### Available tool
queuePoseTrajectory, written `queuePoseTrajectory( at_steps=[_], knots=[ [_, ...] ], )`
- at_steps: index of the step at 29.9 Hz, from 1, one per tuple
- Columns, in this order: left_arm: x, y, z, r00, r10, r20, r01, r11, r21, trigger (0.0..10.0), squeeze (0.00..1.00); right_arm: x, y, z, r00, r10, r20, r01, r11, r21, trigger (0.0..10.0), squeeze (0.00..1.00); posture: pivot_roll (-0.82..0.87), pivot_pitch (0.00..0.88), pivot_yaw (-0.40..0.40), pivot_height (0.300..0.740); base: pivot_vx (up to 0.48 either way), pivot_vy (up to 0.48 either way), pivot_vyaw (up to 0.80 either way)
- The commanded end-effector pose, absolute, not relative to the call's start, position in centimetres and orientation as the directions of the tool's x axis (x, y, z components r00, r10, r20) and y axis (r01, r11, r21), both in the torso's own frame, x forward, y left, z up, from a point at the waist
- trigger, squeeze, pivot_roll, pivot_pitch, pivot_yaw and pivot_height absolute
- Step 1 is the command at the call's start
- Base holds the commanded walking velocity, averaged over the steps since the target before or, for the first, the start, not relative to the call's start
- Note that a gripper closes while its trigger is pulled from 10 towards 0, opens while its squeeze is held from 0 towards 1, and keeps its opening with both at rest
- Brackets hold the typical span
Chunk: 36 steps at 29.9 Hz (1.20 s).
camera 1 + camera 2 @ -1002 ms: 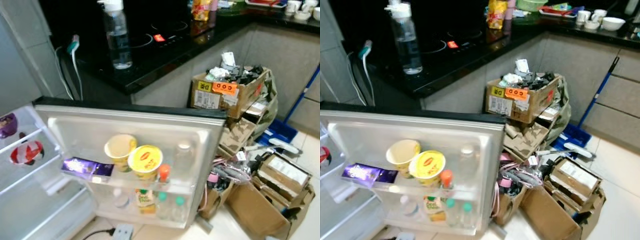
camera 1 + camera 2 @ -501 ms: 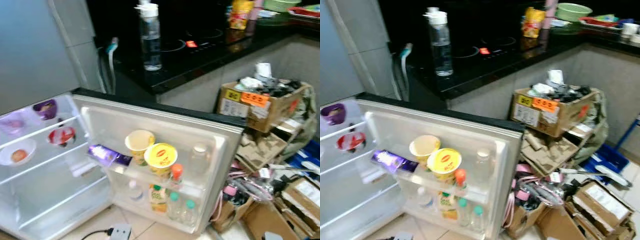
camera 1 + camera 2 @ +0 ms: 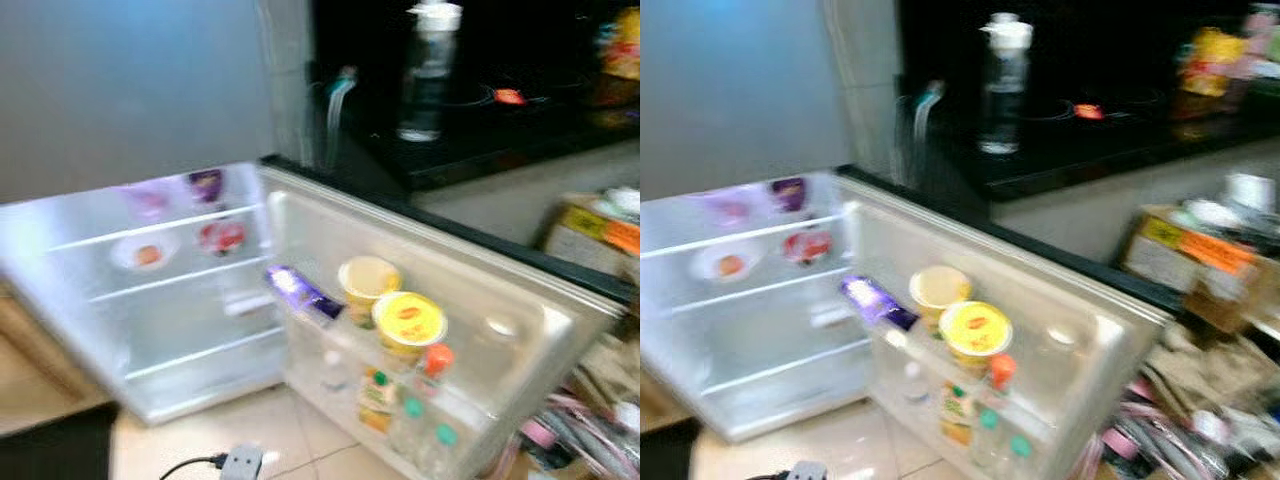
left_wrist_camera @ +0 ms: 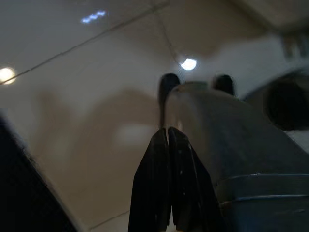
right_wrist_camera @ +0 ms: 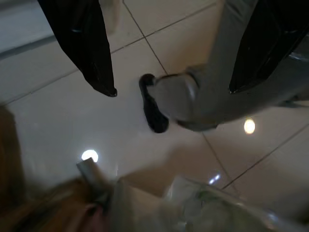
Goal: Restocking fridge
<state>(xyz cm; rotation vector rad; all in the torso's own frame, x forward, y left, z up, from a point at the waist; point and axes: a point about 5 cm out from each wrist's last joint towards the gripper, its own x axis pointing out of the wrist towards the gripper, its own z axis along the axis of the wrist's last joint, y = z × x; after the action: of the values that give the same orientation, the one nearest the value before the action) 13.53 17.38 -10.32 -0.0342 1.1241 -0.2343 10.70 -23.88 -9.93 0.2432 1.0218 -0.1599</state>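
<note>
This is a home kitchen, and a cluttered one. A small fridge (image 3: 190,290) stands open on the left, its door (image 3: 450,340) swung wide and stocked with cups (image 3: 408,322) and small bottles (image 3: 405,425), with bowls (image 3: 147,253) on the clear shelves inside. Behind it runs a black counter (image 3: 1110,150) with a built-in hob (image 3: 1090,110) showing a red light, and a clear water bottle (image 3: 1004,85) stands on it. To the right, a cardboard box (image 3: 1200,265) sits against the counter front. The floor (image 3: 260,430) is pale glossy tile.
</note>
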Motion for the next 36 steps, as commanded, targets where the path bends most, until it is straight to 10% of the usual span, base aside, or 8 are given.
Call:
queuePoseTrajectory(
  at_steps=[1,36],
  knots=[
    [12.07,17.67,-10.79,0.353,-0.198,-0.915,0.173,0.974,-0.144,10.0,0.0,10.5,-23.59,-10.06,0.509,-0.013,-0.861,0.252,0.958,0.134,10.0,0.0,-0.08,0.0,0.011,0.74,0.0,0.0,0.77],
    [11.98,17.12,-10.9,0.343,-0.202,-0.918,0.163,0.975,-0.153,10.0,0.0,10.37,-23.39,-10.22,0.48,-0.016,-0.877,0.253,0.96,0.121,10.0,0.0,-0.08,0.0,0.005,0.74,-0.008,-0.2,0.01]
  ],
)
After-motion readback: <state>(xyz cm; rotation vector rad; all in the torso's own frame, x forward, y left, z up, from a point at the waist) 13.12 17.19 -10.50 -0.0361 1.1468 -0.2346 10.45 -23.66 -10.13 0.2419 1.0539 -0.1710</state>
